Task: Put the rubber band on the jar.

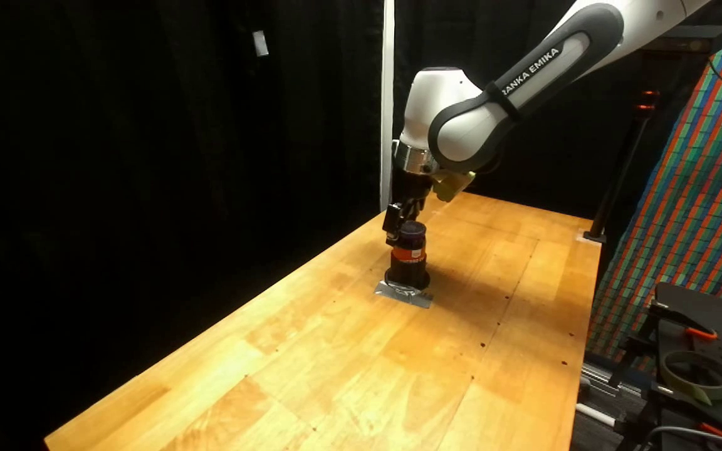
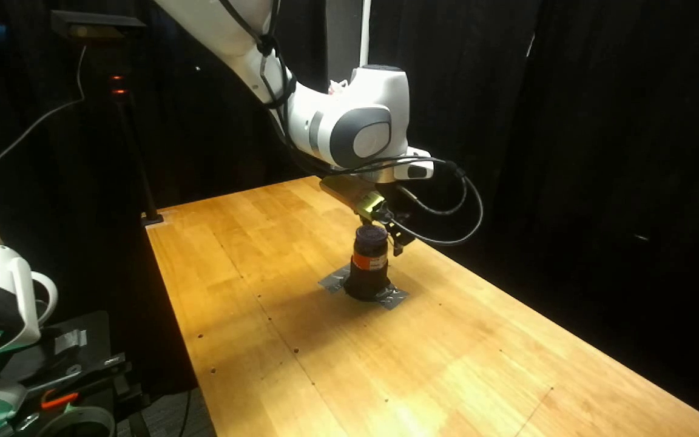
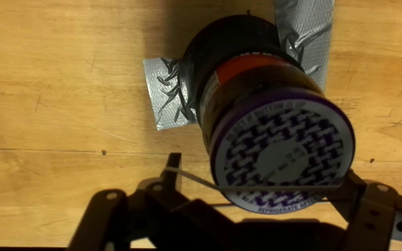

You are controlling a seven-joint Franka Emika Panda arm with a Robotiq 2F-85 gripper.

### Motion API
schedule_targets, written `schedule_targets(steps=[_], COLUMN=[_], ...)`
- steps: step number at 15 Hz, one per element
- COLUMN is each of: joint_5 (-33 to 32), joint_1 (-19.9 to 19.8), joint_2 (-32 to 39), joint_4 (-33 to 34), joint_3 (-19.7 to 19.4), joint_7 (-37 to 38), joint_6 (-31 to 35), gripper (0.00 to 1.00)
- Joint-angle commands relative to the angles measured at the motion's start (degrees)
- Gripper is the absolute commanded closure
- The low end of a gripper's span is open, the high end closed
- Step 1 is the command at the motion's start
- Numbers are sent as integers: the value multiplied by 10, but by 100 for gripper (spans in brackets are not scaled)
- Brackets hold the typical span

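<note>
The jar [image 1: 408,254] stands upright in both exterior views [image 2: 369,262], with a dark body, an orange-red band and a purple-rimmed lid. In the wrist view its pale, purple-patterned lid [image 3: 284,153] faces me. My gripper [image 3: 262,169] is open, its two fingers spread at the lid's near side, the right one close against the lid's edge. The rubber band [image 3: 274,188] is stretched between the fingers and crosses over the lid, bending at its left rim. A thin line, perhaps its other strand, shows at the lid's lower edge. In an exterior view, the gripper [image 1: 403,227] is right behind the jar's top.
The jar sits in a dark base [image 2: 366,285] fixed with grey tape [image 3: 169,94] to the wooden table [image 1: 361,351]. A dark post [image 1: 615,169] stands at a table corner. A cart with a tape roll [image 1: 696,374] is beside the table. A cable loop [image 2: 477,206] hangs by the wrist.
</note>
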Motion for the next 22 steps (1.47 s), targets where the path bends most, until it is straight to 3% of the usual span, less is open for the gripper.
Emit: schedule_targets(steps=[1, 5, 14, 22], joint_5=[11, 29, 92, 98], joint_1=[-6, -20, -55, -53], joint_2=[3, -21, -61, -70], joint_4=[10, -4, -44, -97], joint_3=[5, 16, 34, 27], joint_7=[-22, -48, -120, -127], joint_6=[-26, -79, -133, -74], gripper=[0, 0, 0, 0])
